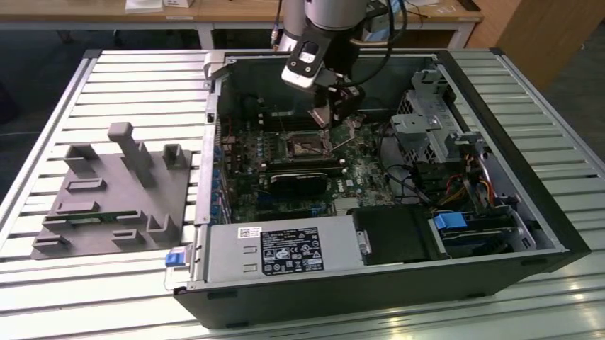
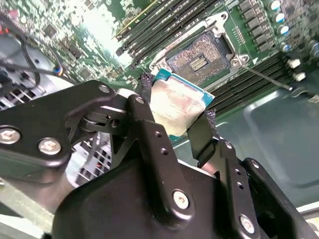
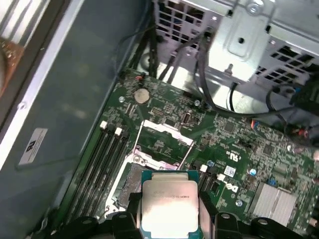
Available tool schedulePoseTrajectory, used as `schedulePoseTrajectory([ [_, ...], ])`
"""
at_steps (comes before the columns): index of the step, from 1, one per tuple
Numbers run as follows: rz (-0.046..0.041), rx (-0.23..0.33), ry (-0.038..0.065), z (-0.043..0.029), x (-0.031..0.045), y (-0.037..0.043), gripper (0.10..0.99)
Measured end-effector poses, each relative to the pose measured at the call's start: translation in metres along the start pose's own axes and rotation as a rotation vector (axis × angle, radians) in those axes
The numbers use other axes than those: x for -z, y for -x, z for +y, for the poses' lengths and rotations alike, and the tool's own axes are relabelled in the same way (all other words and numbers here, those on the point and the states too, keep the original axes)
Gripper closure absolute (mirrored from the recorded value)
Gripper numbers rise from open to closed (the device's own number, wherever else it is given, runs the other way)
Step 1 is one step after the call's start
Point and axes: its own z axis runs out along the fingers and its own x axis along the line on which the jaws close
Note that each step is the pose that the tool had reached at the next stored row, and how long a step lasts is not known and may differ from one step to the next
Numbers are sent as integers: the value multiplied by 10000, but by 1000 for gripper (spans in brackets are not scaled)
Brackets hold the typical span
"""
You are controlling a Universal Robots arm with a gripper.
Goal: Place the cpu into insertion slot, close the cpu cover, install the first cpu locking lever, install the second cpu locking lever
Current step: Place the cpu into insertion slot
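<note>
Slatted metal worktop [image 1: 113, 71] carries your open computer case [image 1: 529, 241], with a grey fixture [image 1: 113, 191] at the exterior view's left. At the case's near edge lies the power supply [image 1: 283, 248]. Farther in, the insertion slot [image 1: 304, 147] sits bare on the green board. Just above it your tool [image 1: 329, 119] is clenched on the cpu [image 2: 174, 104], pinching two opposite edges and holding it clear of the slot. Beyond the slot the cpu cover [image 3: 164, 132] looks swung up, though that angle is hard to judge. Wooden desks [image 1: 236, 10] stand farthest back.
</note>
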Motion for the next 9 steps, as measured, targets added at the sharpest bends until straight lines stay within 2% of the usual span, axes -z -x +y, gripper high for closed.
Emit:
schedulePoseTrajectory([
  [9,-147,-1628,33,-4,-43,1,545],
])
